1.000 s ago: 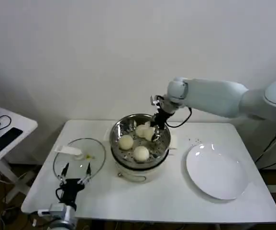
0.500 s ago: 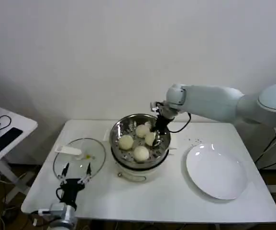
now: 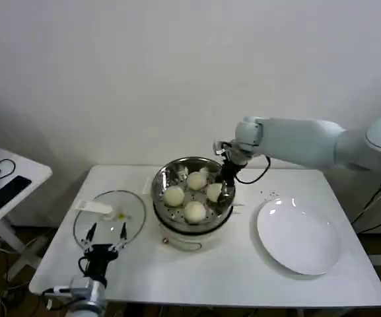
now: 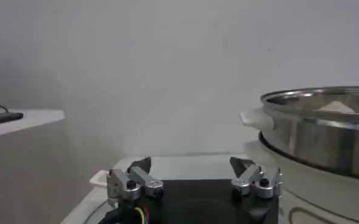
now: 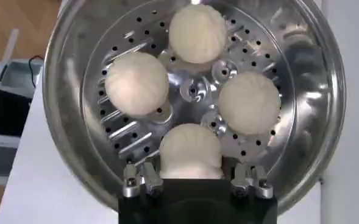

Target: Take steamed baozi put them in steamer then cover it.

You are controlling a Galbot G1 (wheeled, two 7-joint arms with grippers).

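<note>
The steamer (image 3: 167, 175) stands mid-table, and several steamed baozi lie on its perforated floor (image 5: 194, 91). My right gripper (image 3: 224, 188) reaches into its right side. The gripper (image 5: 191, 178) is open, its fingers either side of the nearest baozi (image 5: 190, 152), which rests on the floor. Other baozi (image 5: 136, 83) (image 5: 249, 102) lie beyond it. The cover (image 3: 109, 214), a glass lid with a white handle (image 3: 94, 207), lies flat to the steamer's left. My left gripper (image 3: 104, 238) hangs open at the lid's near edge. In the left wrist view this gripper (image 4: 190, 165) holds nothing, with the steamer (image 4: 313, 122) off to one side.
A bare white plate (image 3: 300, 236) lies on the table's right half. A side table with a keyboard (image 3: 2, 195) stands off the left edge. A wall is close behind the table.
My right gripper has carried a baozi down and to the right, to the right side of the steamer floor. The left arm has stayed put.
</note>
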